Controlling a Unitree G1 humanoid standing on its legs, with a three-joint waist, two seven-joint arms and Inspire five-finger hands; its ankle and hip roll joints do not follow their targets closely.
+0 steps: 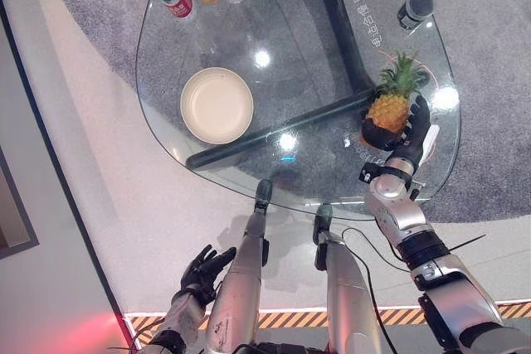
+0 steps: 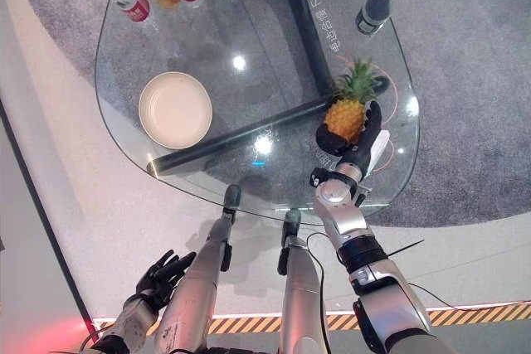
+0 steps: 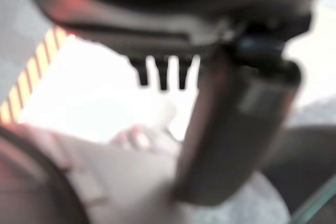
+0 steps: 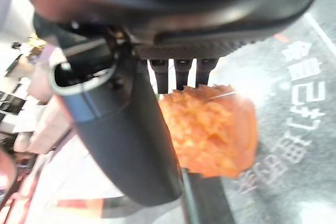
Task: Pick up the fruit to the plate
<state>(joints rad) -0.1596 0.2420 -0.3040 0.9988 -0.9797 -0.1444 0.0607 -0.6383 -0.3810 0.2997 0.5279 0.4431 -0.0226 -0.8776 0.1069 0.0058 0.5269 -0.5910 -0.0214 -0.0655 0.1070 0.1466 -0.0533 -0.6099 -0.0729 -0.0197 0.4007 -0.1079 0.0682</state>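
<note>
right hand (image 1: 408, 134) reaching round the pineapple (image 1: 390, 110) body at the glass table (image 1: 166, 113)'s right side | plate (image 1: 216, 104) sitting well apart to the left | left hand (image 1: 202, 271) hanging relaxed below the table | likely light, stiff, bumpy skin gripping well; still open round the body, not the crown

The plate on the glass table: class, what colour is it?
The plate is plain cream, with no pattern. It shows best in the left eye view.

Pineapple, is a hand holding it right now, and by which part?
Not yet: the right hand is still open round the pineapple at its orange body, not the leafy crown.
</note>
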